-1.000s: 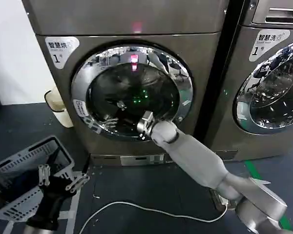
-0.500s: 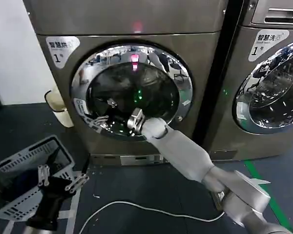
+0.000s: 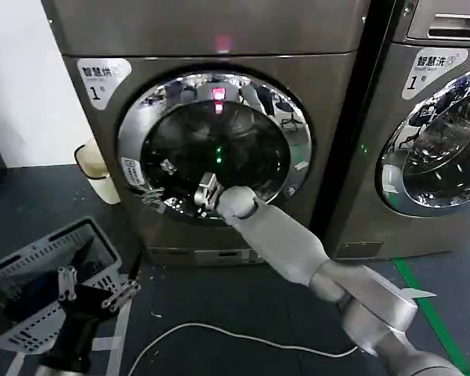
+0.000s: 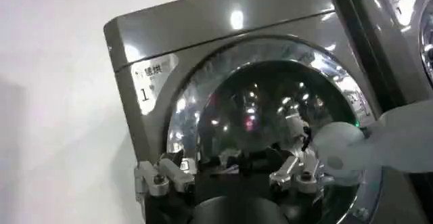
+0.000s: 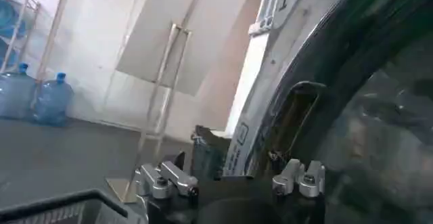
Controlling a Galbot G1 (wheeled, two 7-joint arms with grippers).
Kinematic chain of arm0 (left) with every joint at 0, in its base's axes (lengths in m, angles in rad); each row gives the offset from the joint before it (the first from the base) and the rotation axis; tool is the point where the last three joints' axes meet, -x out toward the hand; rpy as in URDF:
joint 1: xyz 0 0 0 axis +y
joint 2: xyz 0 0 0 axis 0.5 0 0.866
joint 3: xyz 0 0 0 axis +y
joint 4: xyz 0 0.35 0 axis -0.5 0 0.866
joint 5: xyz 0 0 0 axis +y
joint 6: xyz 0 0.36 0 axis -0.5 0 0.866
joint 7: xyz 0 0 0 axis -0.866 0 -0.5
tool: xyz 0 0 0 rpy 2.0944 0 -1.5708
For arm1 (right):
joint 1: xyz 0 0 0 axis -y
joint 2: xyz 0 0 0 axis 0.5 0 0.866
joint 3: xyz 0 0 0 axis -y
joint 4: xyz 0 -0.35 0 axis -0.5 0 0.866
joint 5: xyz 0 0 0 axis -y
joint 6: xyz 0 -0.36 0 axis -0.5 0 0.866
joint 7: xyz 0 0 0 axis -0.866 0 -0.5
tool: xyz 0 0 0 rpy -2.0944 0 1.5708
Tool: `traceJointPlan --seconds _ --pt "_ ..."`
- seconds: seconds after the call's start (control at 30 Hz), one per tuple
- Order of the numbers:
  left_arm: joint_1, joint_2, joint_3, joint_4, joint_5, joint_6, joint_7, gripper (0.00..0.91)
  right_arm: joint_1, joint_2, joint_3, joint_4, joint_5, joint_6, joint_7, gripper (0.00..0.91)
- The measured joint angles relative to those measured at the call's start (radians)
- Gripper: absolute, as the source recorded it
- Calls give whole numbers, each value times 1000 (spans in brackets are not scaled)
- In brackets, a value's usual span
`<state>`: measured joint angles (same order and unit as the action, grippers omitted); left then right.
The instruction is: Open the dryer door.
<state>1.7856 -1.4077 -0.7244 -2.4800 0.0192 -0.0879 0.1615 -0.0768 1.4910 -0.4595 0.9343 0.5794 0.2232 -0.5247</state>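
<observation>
Right claw (image 3: 194,196) sits at the lower left of the dryer door (image 3: 216,147), arm reaching in from lower right across the glass. Right wrist view: its two fingers (image 5: 162,178) are spread apart, nothing between them, close to the chrome rim and a recessed slot (image 5: 298,120) at the door edge. Contact with the door: cannot tell.

Dryer door is closed flush on the front of the left machine (image 3: 211,31), chrome rim reflecting the room, dark glass centre, small white sticker (image 3: 131,170) on the rim's left side.

Left claw (image 3: 90,287) is parked low at the robot's left, fingers spread, empty, above a grey laundry basket (image 3: 55,258) on the floor. Left wrist view looks up at the door with that claw's fingers (image 4: 162,178) in the foreground.

Around:
- second machine (image 3: 435,117) just right of the dryer, own chrome door, drawer handle on top
- pale bin (image 3: 94,168) on the floor beside the dryer's left side, against the white wall
- white cable (image 3: 235,338) lying on the dark floor in front of the dryer
- green floor tape (image 3: 423,301) near the right machine

The right arm itself covers the lower part of the door glass in the head view.
</observation>
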Motion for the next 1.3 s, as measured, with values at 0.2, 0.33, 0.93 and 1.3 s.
traceJointPlan --seconds 0.2,0.33,0.93,1.3 --pt "3 1 -19 1 -8 -5 -1 907 10 4 -3 -17 3 -1 -59 907" --pt "2 3 -36 10 -10 -11 -3 907 9 -13 -11 -4 5 1 -111 907" --pt "-119 92 -324 118 -288 62 18 907 -50 -111 -9 115 109 72 -403 907" --pt "-199 232 -329 215 -348 79 39 907 -102 -213 23 242 169 56 -565 907"
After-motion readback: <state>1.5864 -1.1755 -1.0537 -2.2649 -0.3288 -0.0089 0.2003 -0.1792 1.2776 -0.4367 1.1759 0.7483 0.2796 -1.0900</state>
